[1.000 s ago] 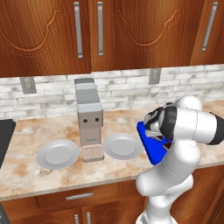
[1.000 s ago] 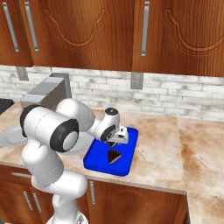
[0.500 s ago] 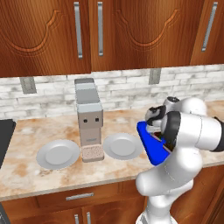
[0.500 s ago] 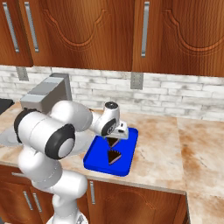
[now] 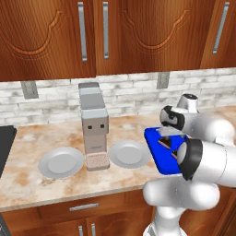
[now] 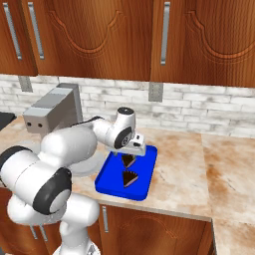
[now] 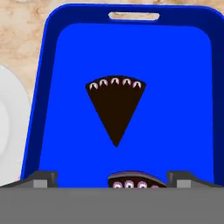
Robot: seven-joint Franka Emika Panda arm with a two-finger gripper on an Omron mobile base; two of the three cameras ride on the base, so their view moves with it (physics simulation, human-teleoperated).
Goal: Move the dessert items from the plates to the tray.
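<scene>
On the counter in the left base view, both plates look bare: left plate (image 5: 60,162), right plate (image 5: 129,154), with the grey boxy appliance (image 5: 94,125) standing between them. The blue tray (image 5: 159,152) sits just right of the right plate, half hidden by our arm; the gripper (image 5: 169,133) hangs over it, and a dark bit of cake shows under it. We judge the transfer step essentially done.

Right base view: two cake slices on the tray (image 6: 107,178), the far slice (image 6: 131,178) lying free, the near slice (image 6: 129,160) directly under the gripper (image 6: 133,151). We cannot tell from here whether the fingers touch it.

Hand view: one wedge (image 7: 115,109) lies flat mid-tray, point toward the camera, well inside the rim (image 7: 39,96). The second slice (image 7: 131,180) peeks up at the bottom between the two finger tips (image 7: 43,179), which stand wide apart and clear of it (so released, by our reading). A plate edge (image 7: 6,127) shows just beside the tray.

Next move, as we judge it: back down lower over the tray, fingers kept apart, no sideways drag. Nothing stands in the way above; the only risk is clipping the slice below on the way down. The appliance is well apart from the tray.
</scene>
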